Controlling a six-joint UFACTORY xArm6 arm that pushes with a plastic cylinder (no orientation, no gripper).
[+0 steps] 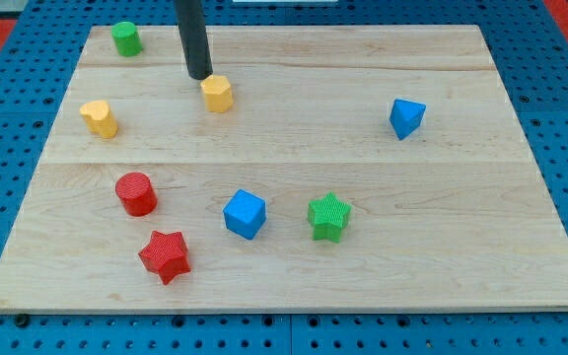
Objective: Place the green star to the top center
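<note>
The green star (328, 216) lies on the wooden board (294, 59) in the lower middle, just right of a blue cube (245, 214). My tip (200, 76) is far from it, near the view's top left, just left of and touching or almost touching a yellow hexagonal block (218, 94). The rod comes down from the view's top edge.
A green cylinder (125, 38) stands at the top left corner. A yellow block (99, 118) is at the left. A red cylinder (136, 193) and a red star (164, 256) are at the lower left. A blue block (406, 117) is at the right.
</note>
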